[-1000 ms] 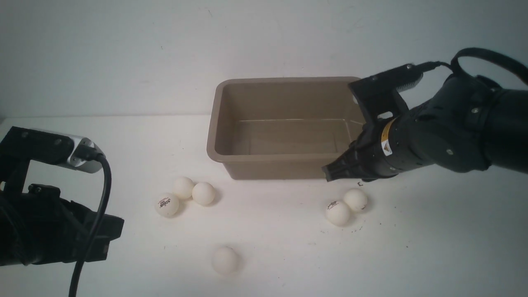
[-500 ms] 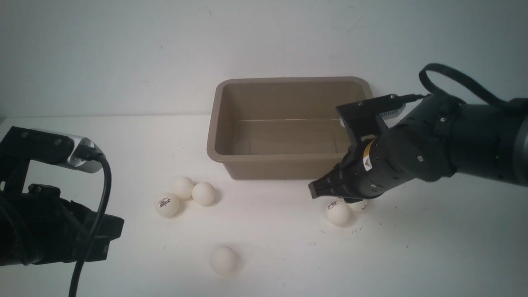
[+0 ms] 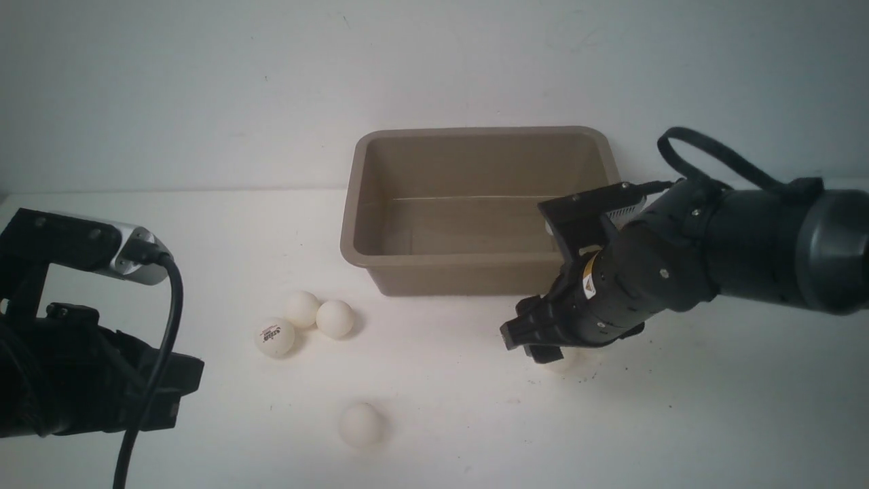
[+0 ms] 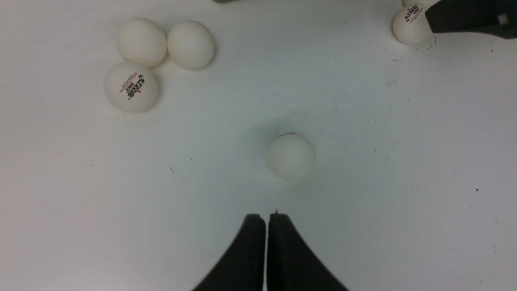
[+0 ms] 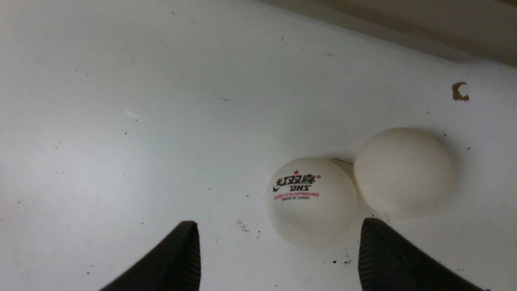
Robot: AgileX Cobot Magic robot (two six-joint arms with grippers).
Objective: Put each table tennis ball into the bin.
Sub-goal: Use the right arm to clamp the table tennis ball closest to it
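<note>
Low over the surface (image 3: 441, 367), just in front of the bin's right end, the right hand (image 3: 531, 343) is spread wide and grips nothing. In its wrist view the two dark fingers (image 5: 177, 258) stand well apart. A logo ball (image 5: 311, 200) sits in the gap, close to one finger, but I cannot tell whether it touches. A plain ball (image 5: 404, 171) rests against the logo ball on its far side, outside the gap, with dark specks scattered on the surface around the pair.

From the front the hand and wrist cover both these balls, and only a pale sliver shows beneath the fingertips. The left wrist view catches the logo ball at its edge, partly cut off by a finger of the right hand.

The left hand (image 4: 266, 220) is pressed together, its fingers meeting along a thin seam with nothing between them. It hovers near the left front edge of the surface. Just ahead of its tips lies a lone ball (image 4: 291, 155), apart from the fingers.

Farther off, three balls (image 3: 304, 320) cluster touching one another, one showing a printed logo. The bin (image 3: 468, 260) stands behind them all, upright on the surface, its right wall partly hidden by the right arm. Every ball seen lies outside it.
</note>
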